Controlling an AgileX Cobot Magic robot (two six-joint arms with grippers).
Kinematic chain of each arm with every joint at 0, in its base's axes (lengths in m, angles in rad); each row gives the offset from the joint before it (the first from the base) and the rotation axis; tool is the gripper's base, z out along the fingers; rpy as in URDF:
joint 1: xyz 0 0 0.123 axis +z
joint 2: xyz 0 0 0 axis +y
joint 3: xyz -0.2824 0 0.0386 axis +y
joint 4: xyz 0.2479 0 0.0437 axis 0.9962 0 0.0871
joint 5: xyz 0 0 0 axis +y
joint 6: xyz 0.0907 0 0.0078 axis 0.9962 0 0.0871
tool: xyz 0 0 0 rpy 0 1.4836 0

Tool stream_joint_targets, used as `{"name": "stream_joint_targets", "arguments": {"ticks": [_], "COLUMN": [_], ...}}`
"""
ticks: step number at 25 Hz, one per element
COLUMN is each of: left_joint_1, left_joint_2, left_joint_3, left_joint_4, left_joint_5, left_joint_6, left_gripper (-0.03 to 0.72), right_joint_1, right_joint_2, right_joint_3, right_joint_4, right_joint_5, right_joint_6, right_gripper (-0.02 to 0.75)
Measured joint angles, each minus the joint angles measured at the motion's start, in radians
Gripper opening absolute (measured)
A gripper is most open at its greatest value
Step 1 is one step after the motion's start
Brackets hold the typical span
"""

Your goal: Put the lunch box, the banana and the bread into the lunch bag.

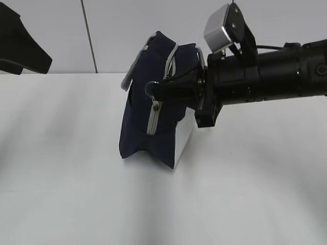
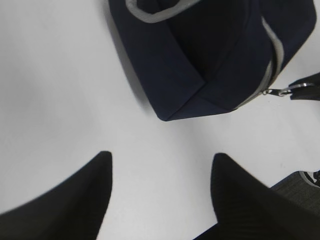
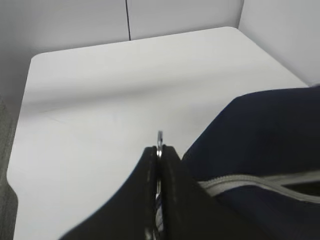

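While the navy-blue lunch bag [image 1: 153,122] sits near the middle of the white table [image 1: 61,194], the right arm reaches in from the right side of the exterior view and meets it at its near end. The right gripper [image 1: 152,91] has its two black fingers pressed tightly together, and between them is pinched the metal ring pull [image 3: 160,137] of the zipper. In the right wrist view the thin edge of that ring pokes up from the seam where the fingers meet, with the bag's dark fabric and grey zipper tape [image 3: 260,182] just to the right of them. In the exterior view the zipper tape runs down the bag's end face below the gripper, and a white side panel [image 1: 184,140] shows on the lower right of the bag. A grey strap handle [image 1: 134,66] hangs over the bag's upper left edge.

The left gripper [image 2: 160,192] hovers above the bare table, well apart from the bag. Its two dark fingers [image 2: 75,200] stand widely spread with only white tabletop visible between them, and they hold nothing. From this wrist view the bag lies ahead of the fingers, its folded corner pointing toward them, with the ring pull and the tips of the right gripper at its right edge.

No lunch box, banana or bread can be seen in any view; whether they are inside the bag cannot be told.

A pale wall [image 1: 204,20] stands behind the table.
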Motion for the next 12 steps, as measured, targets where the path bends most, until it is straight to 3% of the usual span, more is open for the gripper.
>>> {"name": "stream_joint_targets", "arguments": {"ticks": [8, 12], "left_joint_1": [0.000, 0.000], "left_joint_2": [0.000, 0.000], "left_joint_3": [0.116, 0.192], "left_joint_4": [-0.115, -0.237], "left_joint_5": [-0.130, -0.227], "left_joint_6": [0.180, 0.312], "left_gripper": [0.434, 0.434], "right_joint_1": [-0.001, -0.001], "right_joint_2": [-0.011, -0.011], "right_joint_3": [-0.112, -0.156], "right_joint_4": [-0.094, -0.115], "right_joint_5": [0.057, 0.080], "right_joint_6": [0.183, 0.239], "right_gripper": [-0.016, -0.016]}}
